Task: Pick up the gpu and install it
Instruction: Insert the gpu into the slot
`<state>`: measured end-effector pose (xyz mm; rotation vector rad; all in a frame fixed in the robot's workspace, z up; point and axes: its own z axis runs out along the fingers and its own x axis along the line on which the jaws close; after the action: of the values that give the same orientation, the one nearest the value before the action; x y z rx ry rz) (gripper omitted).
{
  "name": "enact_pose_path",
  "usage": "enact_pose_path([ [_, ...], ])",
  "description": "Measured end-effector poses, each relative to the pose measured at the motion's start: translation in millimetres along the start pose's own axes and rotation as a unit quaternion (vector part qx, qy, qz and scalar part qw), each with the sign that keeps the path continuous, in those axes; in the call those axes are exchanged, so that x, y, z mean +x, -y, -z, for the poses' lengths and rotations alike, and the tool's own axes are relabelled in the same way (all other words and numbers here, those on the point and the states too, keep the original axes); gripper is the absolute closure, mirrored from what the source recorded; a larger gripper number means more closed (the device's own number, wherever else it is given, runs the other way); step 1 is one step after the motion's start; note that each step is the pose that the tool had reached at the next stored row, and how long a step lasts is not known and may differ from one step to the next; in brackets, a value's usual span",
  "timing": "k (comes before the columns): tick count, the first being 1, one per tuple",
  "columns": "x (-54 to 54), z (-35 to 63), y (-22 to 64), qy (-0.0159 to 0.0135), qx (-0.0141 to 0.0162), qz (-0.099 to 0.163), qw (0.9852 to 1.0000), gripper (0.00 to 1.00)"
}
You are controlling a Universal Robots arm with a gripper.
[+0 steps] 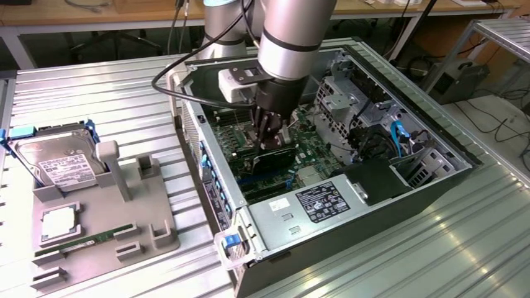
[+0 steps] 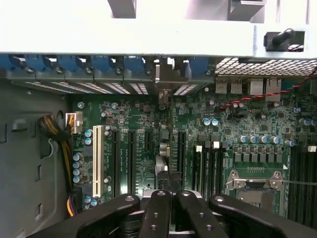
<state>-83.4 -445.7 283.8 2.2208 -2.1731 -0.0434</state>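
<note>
The gpu is a thin black card standing on edge over the green motherboard, inside the open PC case. My gripper reaches down from above, its fingers shut on the card's upper edge. In the wrist view the gpu shows edge-on. It runs from its silver bracket at the case's rear slots to my shut gripper. The card stands in line with the long expansion slots.
A grey parts holder on the exterior view's left carries a silver hard drive, a square chip and a green memory stick. Drive cages, cables and the power supply crowd the case around the card.
</note>
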Motion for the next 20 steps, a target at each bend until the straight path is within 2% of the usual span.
enact_pose_path([
  [4, -5.5, -2.2, 0.1, 0.0001, 0.0001, 0.0, 1.0, 0.89],
  [12, -5.7, -7.8, -0.2, -0.0004, 0.0, 0.001, 1.0, 0.89],
  [20, -4.6, -8.7, -0.2, -0.0016, 0.0001, 0.003, 1.0, 0.89],
])
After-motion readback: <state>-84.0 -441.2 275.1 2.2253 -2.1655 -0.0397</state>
